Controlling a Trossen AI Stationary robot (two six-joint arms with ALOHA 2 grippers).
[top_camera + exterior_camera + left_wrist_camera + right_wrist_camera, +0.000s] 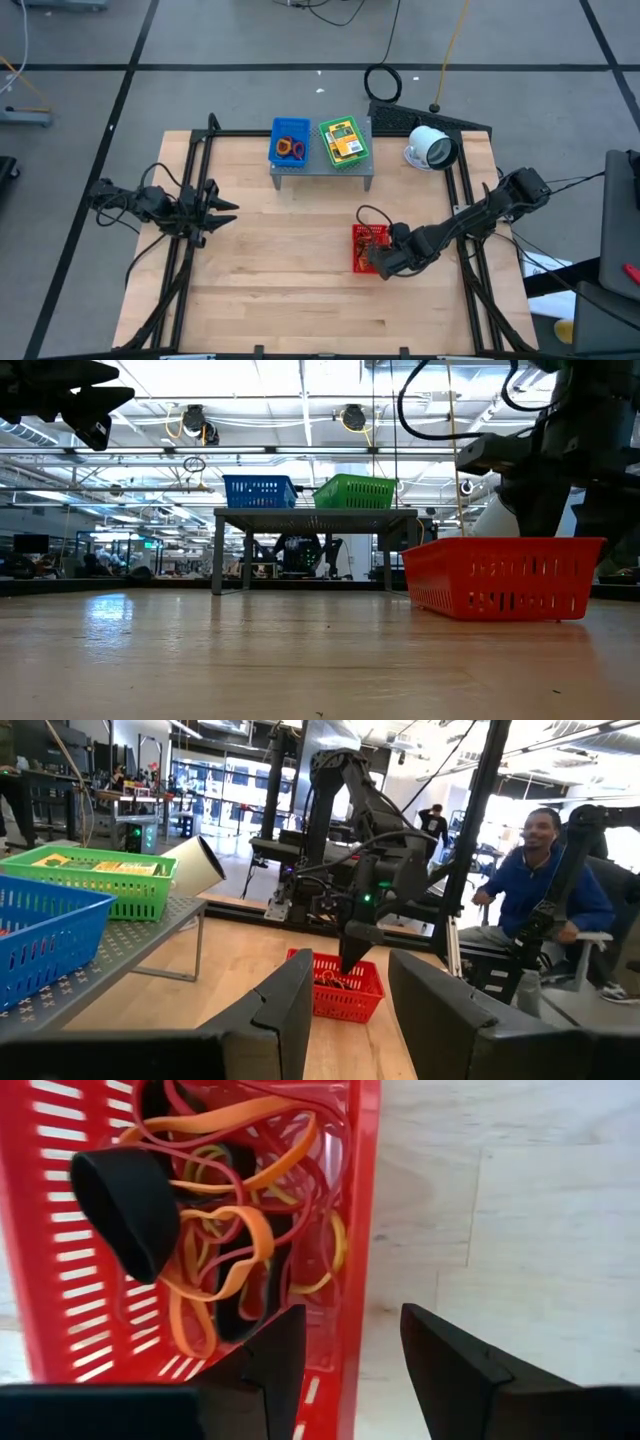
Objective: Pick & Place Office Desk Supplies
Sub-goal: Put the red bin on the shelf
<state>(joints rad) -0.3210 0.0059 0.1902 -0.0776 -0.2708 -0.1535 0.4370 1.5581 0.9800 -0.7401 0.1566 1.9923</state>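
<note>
A red basket (pixel 366 243) stands on the table right of centre and holds tangled orange, red and yellow rubber bands (pixel 225 1230) and wide black bands (pixel 125 1205). My right gripper (pixel 350 1320) hangs open just above it, one finger over the inside and one outside a side wall (pixel 357 1210), touching nothing that I can see. On a grey shelf (pixel 322 166) at the far edge stand a blue basket (pixel 290 143) with scissors and a green basket (pixel 344 140) with yellow packets. My left gripper (pixel 225 208) waits open at the left, raised.
A white round device (pixel 430 148) lies right of the shelf at the far right corner. Black frame rails (pixel 192 180) run along both table sides. The bare wood in the middle and near part (pixel 280 270) is free. A seated person (pixel 535 890) shows beyond the right edge.
</note>
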